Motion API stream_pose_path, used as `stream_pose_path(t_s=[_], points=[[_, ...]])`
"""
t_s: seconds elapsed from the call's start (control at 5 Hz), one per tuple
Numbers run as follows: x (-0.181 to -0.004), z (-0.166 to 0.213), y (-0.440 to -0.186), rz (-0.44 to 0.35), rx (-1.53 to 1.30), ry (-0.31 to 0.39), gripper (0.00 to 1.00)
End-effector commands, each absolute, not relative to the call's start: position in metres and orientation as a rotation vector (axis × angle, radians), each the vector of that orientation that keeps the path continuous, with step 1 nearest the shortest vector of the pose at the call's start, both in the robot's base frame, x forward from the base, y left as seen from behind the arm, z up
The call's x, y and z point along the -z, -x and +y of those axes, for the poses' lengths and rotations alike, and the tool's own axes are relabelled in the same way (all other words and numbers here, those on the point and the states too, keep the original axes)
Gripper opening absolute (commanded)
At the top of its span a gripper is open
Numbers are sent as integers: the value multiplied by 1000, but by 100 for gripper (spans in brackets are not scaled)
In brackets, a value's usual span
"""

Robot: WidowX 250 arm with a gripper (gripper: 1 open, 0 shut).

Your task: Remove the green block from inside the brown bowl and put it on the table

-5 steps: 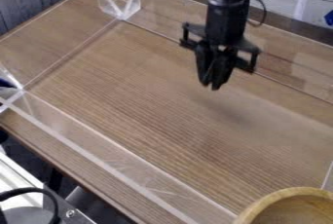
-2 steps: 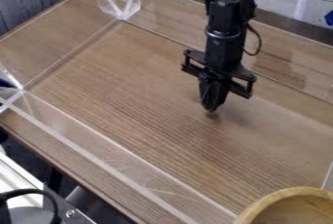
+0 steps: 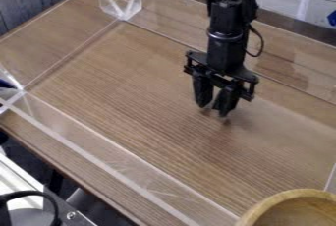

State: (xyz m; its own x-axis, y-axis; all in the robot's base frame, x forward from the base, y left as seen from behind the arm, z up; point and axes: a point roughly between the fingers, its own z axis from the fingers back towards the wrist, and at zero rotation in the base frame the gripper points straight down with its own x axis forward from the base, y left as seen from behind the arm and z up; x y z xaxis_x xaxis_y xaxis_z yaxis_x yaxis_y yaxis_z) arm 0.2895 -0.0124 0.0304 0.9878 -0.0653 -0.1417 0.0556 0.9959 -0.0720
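My gripper (image 3: 219,108) points straight down over the middle of the table (image 3: 125,87), its tips at or just above the wood. Its two dark fingers (image 3: 202,94) are spread apart, so it is open. The green block cannot be made out: the gap between the fingertips is small and dark. The brown bowl (image 3: 292,208) shows only as a light tan rim in the bottom right corner, well away from the gripper, and what shows of it looks empty.
Low clear plastic walls (image 3: 82,143) run along the near-left and far edges of the table, with a clear corner piece (image 3: 122,4) at the back. Dark cables and a metal frame (image 3: 29,206) lie off the table at bottom left.
The gripper came down towards the tabletop with its fingers shut. Between the last earlier frame and now its fingers spread apart. The bowl has not moved.
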Motion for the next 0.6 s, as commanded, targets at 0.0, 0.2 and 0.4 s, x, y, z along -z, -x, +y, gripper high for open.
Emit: stream_pose_path(t_s=[0.0,0.2,0.4], points=[[-75,-11,-297,25,55,75,100],[-105,-10,-297,-32,55,79,100],[-104,-9,-302,-62,64,84,100]])
